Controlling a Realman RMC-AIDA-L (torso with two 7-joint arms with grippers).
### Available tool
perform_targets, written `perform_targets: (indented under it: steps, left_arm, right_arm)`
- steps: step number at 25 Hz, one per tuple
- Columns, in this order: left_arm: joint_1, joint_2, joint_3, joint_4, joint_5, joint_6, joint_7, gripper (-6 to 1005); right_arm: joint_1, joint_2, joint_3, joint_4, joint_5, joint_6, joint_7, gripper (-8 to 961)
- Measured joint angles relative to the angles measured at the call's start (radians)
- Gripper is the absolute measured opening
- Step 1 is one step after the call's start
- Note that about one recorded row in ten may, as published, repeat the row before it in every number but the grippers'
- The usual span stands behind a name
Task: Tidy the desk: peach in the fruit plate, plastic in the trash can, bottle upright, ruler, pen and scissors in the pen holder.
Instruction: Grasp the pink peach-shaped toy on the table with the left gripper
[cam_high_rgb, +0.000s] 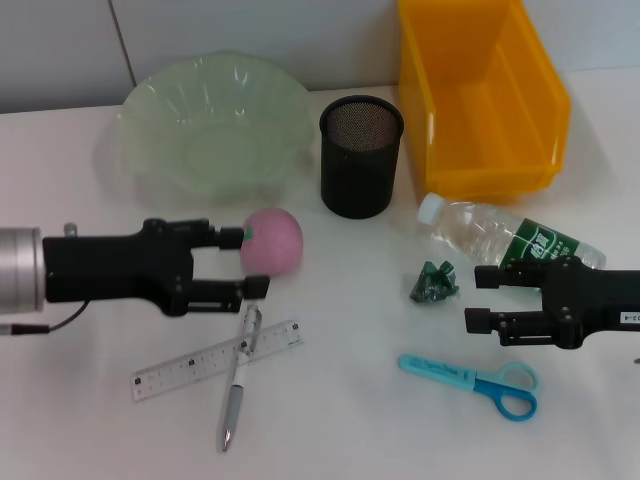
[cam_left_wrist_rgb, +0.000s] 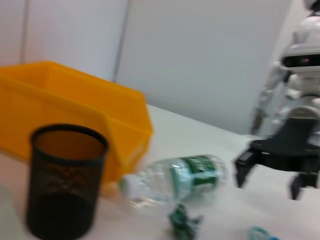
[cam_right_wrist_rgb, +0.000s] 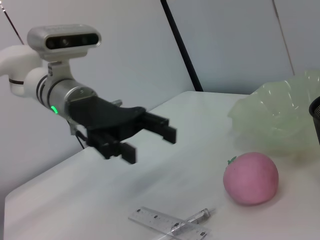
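Head view: the green fruit plate (cam_high_rgb: 215, 125) sits far left with nothing in it. The black mesh pen holder (cam_high_rgb: 361, 155) stands at centre and looks hollow inside. The orange bin (cam_high_rgb: 480, 95) at far right holds nothing visible. The peach (cam_high_rgb: 272, 241) lies on the table near the plate, just past the tips of the left gripper (cam_high_rgb: 250, 261), whose jaws stand wide apart and hold nothing. The ruler (cam_high_rgb: 215, 359) and pen (cam_high_rgb: 238, 378) lie crossed near that gripper. The bottle (cam_high_rgb: 510, 237) lies on its side, the green plastic scrap (cam_high_rgb: 434, 282) beside it. The right gripper (cam_high_rgb: 475, 297) hangs wide apart over the table; the scissors (cam_high_rgb: 475, 382) lie nearer.

Left wrist view: holder, bin and lying bottle show; bin interior hidden.

Right wrist view: peach rests on the table, near the plate.
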Motion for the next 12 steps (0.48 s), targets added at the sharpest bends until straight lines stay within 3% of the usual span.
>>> perform_targets:
  steps: [8, 12]
  left_arm:
    - [-0.041, -0.058, 0.01, 0.052, 0.053, -0.187, 0.004, 718]
    - [-0.081, -0.074, 0.028, 0.036, 0.113, -0.279, 0.007, 712]
  right_arm:
    - [-0.002, 0.0, 0.0, 0.0, 0.0, -0.001, 0.0, 757]
    - [-0.003, 0.002, 0.0, 0.0, 0.0, 0.0, 0.0, 757]
